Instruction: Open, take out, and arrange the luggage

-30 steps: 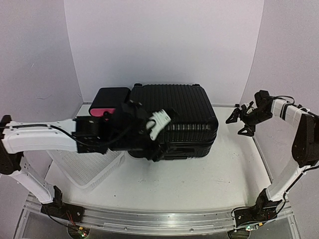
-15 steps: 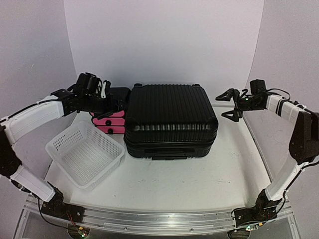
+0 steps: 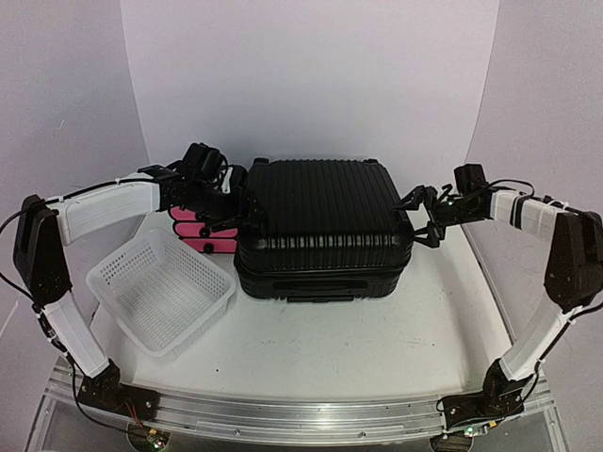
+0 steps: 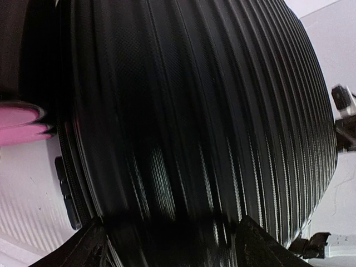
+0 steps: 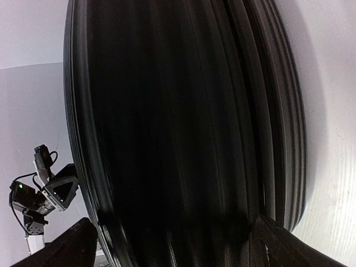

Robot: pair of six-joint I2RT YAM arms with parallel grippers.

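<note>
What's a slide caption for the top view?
Left end effector and right end effector, both open, flank the closed luggage.

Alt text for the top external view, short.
Closed black ribbed suitcase lies flat on a white table, open left gripper at its left edge, open right gripper at its right. A white mesh basket and a pink-drawered black box sit left of it.

The luggage is a large black hard-shell case with a ribbed lid, closed. It lies flat on its broad side toward the back of the table, ribs running front to back.
</note>
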